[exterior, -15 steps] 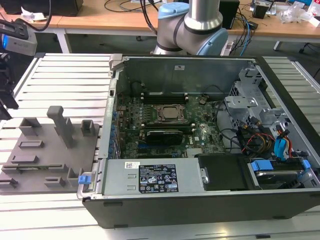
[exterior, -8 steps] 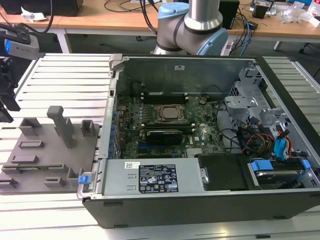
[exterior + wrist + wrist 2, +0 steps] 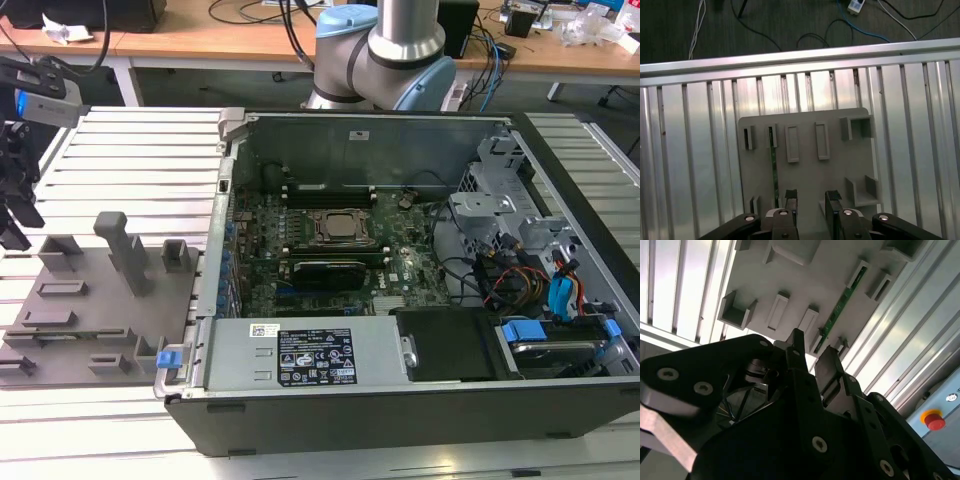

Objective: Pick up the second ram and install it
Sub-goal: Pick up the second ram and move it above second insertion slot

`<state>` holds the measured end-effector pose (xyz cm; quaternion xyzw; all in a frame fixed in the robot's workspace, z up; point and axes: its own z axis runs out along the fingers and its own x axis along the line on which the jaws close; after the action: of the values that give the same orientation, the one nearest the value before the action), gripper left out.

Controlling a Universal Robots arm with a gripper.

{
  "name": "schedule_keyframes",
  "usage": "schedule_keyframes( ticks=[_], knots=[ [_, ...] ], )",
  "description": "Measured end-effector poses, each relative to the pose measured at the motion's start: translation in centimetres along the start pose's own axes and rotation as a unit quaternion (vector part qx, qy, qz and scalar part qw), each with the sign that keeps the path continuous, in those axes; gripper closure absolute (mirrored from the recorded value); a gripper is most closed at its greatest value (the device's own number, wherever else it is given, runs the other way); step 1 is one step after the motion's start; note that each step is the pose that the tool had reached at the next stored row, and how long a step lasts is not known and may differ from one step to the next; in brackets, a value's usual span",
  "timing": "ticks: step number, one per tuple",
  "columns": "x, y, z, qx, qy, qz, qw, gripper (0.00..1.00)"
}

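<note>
The second ram [image 3: 774, 165] is a thin green stick standing on edge in a slot of the grey fixture plate [image 3: 805, 170]. In the second wrist view the second ram [image 3: 842, 302] shows its green face, running along the fixture plate [image 3: 825, 270]. My gripper [image 3: 811, 196] hovers above the plate, open, with nothing between its black fingers [image 3: 790, 197]. The stick lies just to one side of the gap, beside one finger, apart from it. In the exterior view my gripper [image 3: 20, 225] hangs at the far left over the fixture plate [image 3: 100, 300].
An open computer case [image 3: 400, 250] with its motherboard [image 3: 330, 235] lies at the exterior view's right of the plate. Grey fixture blocks [image 3: 125, 250] stand up from the plate. Everything rests on a ribbed aluminium table [image 3: 690, 150]. A red stop button [image 3: 934, 420] sits nearby.
</note>
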<state>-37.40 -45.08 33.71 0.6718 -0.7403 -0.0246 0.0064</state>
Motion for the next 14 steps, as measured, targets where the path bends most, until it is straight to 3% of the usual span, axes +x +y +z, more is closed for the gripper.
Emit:
schedule_keyframes(
  ticks=[14],
  knots=[
    [0.03, -0.06, 1.27, 0.0, 0.0, 0.0, 1.0, 0.64]
  ],
)
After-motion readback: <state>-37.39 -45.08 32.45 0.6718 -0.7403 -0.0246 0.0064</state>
